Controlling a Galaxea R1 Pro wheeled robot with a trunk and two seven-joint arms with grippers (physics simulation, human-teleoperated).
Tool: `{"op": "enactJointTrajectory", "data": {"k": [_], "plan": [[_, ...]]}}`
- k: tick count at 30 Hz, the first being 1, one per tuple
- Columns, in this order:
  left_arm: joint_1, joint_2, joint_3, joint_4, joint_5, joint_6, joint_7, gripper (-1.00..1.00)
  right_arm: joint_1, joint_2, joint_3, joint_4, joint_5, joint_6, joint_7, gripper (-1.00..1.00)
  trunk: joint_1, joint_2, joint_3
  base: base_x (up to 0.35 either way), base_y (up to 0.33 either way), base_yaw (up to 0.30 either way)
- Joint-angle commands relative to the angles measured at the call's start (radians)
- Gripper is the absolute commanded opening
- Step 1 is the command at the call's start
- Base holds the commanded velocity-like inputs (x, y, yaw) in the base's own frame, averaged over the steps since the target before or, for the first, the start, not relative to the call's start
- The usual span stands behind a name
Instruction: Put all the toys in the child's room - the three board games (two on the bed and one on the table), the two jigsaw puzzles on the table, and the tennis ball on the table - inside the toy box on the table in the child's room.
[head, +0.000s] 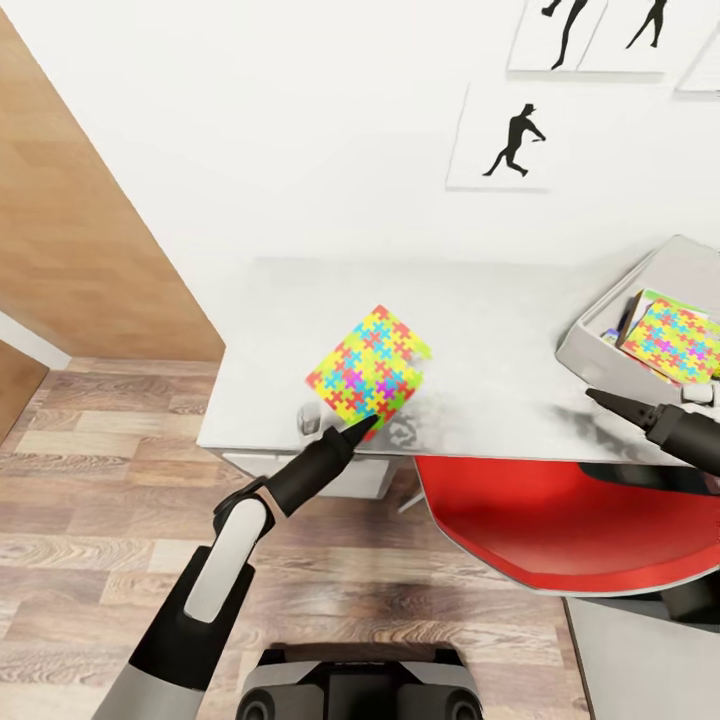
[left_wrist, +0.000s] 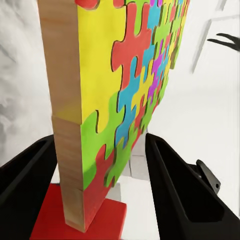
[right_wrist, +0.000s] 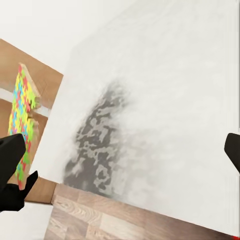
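Multicoloured jigsaw puzzle (head: 368, 366) tilted, seemingly pinched by left gripper (head: 372, 424), above table (head: 500, 340)

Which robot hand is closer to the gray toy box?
The right gripper is closer: it hovers just beside the toy box. The left gripper is farther off across the table, holding up a jigsaw puzzle.

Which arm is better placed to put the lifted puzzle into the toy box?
Left. Its gripper already holds the puzzle above the table. The right gripper is nearer the toy box, but it holds nothing.
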Motion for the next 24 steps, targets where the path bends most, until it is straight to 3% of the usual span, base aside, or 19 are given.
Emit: {"op": "enactJointTrajectory", "data": {"k": [1,2,3,7,17,18,24], "plan": [[0.002,-0.001,-0.001,-0.008,0.005,0.007,0.002,-1.0,-0.001,0.0,-0.005,0.0,0.002,0.011,0.004,1.0,0.001,-0.001,-0.001,0.0,0.0,-0.05],[0.013,-0.001,-0.012,-0.053,0.005,0.008,0.007,-1.0,-0.001,-0.002,-0.044,0.0,0.002,0.075,0.005,1.0,0.001,-0.001,-0.001,0.0,0.0,-0.199],[0.013,-0.001,-0.012,-0.053,0.005,0.008,0.007,-1.0,-0.001,-0.002,-0.044,0.0,0.002,0.075,0.005,1.0,0.001,-0.001,-0.001,0.0,0.0,-0.199],[0.017,-0.002,-0.017,-0.077,0.005,0.017,0.008,-1.0,-0.001,-0.005,-0.103,0.0,0.002,0.1,0.021,1.0,0.001,-0.001,-0.001,0.0,0.0,-0.235],[0.018,-0.001,-0.021,-0.111,0.005,0.032,0.007,-1.0,0.0,-0.031,-0.138,-0.001,0.002,0.1,0.085,1.0,0.001,-0.001,0.0,0.0,0.0,-0.274],[0.018,0.001,-0.044,-0.132,0.004,0.034,0.008,-1.0,0.0,-0.033,-0.151,-0.001,0.002,0.1,0.09,1.0,0.001,-0.001,0.0,0.0,0.0,-0.286],[0.012,0.003,-0.054,-0.144,0.004,0.034,0.011,-1.0,0.0,-0.03,-0.154,-0.001,0.001,0.1,0.09,1.0,0.001,-0.001,0.003,0.0,0.0,-0.275]]}}
